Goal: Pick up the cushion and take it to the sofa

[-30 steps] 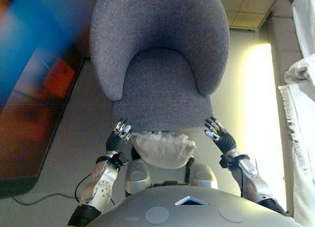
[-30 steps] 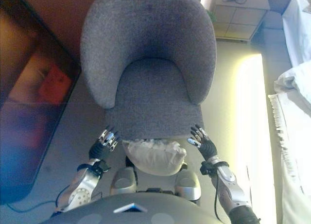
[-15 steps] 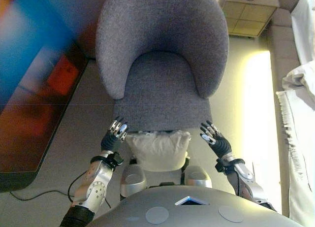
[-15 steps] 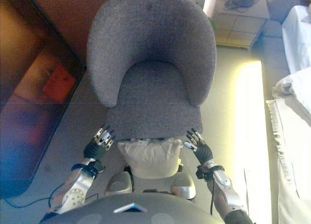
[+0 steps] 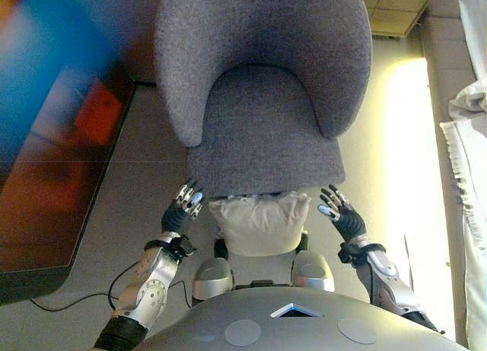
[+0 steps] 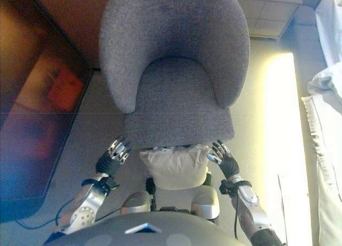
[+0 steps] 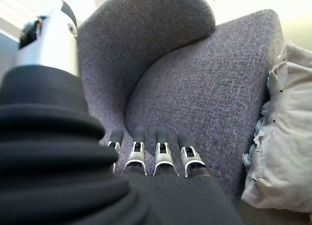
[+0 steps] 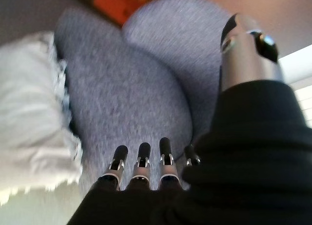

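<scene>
A cream cushion (image 5: 261,221) with a frilled edge leans against the front of a grey upholstered armchair (image 5: 262,92), low by the floor. My left hand (image 5: 183,211) hovers just left of the cushion with fingers straight, apart from it. On the cushion's other side my right hand (image 5: 339,213) is likewise open and holds nothing. The cushion's side (image 7: 280,152) shows past the left hand's fingers (image 7: 163,156) in the left wrist view, and the cushion (image 8: 34,132) also appears in the right wrist view.
A dark glossy screen (image 5: 46,153) lies to the left of the armchair. White bedding (image 5: 472,138) hangs along the right edge. A small tiled cabinet (image 6: 272,11) stands behind the chair at the upper right. Grey floor lies on both sides of the chair.
The whole picture has shifted slightly, so the camera moved. Both hands stay open beside the cushion, and nothing was taken hold of.
</scene>
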`<state>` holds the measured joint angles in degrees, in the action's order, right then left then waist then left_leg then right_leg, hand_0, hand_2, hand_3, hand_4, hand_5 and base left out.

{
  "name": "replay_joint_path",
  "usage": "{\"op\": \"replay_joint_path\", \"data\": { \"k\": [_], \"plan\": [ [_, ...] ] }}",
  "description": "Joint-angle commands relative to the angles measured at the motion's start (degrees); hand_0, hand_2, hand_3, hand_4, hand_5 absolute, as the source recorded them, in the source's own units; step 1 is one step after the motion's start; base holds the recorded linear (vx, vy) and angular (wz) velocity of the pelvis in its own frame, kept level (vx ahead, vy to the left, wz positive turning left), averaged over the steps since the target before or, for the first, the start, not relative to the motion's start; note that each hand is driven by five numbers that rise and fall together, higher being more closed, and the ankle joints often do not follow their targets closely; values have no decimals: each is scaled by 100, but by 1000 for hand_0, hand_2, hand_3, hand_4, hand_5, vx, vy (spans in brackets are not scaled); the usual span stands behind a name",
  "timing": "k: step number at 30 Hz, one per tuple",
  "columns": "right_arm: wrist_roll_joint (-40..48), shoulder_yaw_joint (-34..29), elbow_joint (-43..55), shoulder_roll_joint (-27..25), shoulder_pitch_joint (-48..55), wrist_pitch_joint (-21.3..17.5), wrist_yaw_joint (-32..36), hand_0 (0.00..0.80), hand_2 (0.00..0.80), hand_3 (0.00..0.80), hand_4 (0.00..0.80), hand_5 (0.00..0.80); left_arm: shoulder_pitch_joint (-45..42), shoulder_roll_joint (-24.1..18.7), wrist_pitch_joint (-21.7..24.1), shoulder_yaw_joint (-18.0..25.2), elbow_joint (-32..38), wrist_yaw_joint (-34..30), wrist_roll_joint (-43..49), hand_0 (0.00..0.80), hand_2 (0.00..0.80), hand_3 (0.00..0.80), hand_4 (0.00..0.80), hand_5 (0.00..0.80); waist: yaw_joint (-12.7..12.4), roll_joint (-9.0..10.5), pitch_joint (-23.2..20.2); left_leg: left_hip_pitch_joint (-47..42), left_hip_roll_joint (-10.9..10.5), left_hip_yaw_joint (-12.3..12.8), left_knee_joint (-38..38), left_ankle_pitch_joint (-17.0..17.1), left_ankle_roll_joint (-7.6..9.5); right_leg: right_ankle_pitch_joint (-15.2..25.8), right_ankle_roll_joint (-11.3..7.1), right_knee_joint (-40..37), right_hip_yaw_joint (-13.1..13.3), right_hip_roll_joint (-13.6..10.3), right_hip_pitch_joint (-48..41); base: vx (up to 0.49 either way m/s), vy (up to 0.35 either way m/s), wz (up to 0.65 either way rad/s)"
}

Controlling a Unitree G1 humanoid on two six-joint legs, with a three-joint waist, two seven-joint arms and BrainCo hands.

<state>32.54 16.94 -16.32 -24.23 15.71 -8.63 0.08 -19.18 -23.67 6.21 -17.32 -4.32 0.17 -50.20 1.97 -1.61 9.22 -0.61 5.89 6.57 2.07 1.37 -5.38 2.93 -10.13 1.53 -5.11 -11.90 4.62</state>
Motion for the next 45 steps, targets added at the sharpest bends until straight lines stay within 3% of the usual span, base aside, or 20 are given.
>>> {"op": "replay_joint_path", "data": {
  "k": [1, 9, 18, 29, 43, 44, 45],
  "plan": [
    [-393, 108, 14, -51, -649, -302, -508, 0, 0, 0, 0, 0, 494, -223, 428, 151, 146, 90, 113, 0, 0, 0, 0, 0, -135, 185, 356, 720, -106, -100, -849, 153, 209, 372, 218, 159, -293, -40, 105, -245, -15, -17],
    [-72, 204, -1056, 248, -2415, -150, -1628, 0, 0, 0, 0, 0, 1790, -53, 811, -88, -566, 317, 189, 0, 0, 0, 0, 0, -373, 153, 1327, 2044, -184, -205, -1663, 112, 240, 466, 347, 523, -232, -170, 1061, -251, -16, -10],
    [307, 111, -1783, 144, -3931, 89, -1878, 0, 0, 0, 0, 0, 2863, 148, 1049, -165, -711, 953, 373, 0, 0, 0, 0, 0, -466, 53, 2000, 3498, -373, -425, -2526, 67, 329, 373, 450, 1516, -214, -216, 2621, -157, 14, 3],
    [747, -316, -3362, -371, -5398, 418, -1223, 0, 0, 0, 0, 0, 3289, 205, 1192, -73, -336, 817, 318, 0, 0, 0, 0, 0, -739, -403, 2058, 5123, -554, -699, -3081, 131, 460, 205, 567, 2485, -156, -171, 4412, -79, -8, 6],
    [1019, -613, -4694, -866, -6358, 808, -576, 0, 0, 0, 0, 0, 3480, -39, 1093, 159, 223, 506, 52, 0, 0, 0, 0, 0, -999, -688, 2058, 6300, -696, -835, -3677, 142, 550, -33, 675, 3540, -29, -130, 5563, -4, -25, 7],
    [919, -556, -4715, -887, -6380, 862, -545, 0, 0, 0, 0, 0, 3477, -46, 1078, 177, 261, 501, 42, 0, 0, 0, 0, 0, -1009, -695, 2058, 6293, -715, -870, -3823, -84, 519, -259, 629, 3743, 33, -107, 5576, 96, -51, 2],
    [861, -530, -4731, -903, -6393, 895, -526, 0, 0, 0, 0, 0, 3474, -54, 1071, 195, 287, 500, 40, 0, 0, 0, 0, 0, -1016, -700, 2058, 6341, -719, -870, -3869, -94, 523, -282, 636, 3814, 38, -103, 5625, 97, -54, 2]
  ]
}}
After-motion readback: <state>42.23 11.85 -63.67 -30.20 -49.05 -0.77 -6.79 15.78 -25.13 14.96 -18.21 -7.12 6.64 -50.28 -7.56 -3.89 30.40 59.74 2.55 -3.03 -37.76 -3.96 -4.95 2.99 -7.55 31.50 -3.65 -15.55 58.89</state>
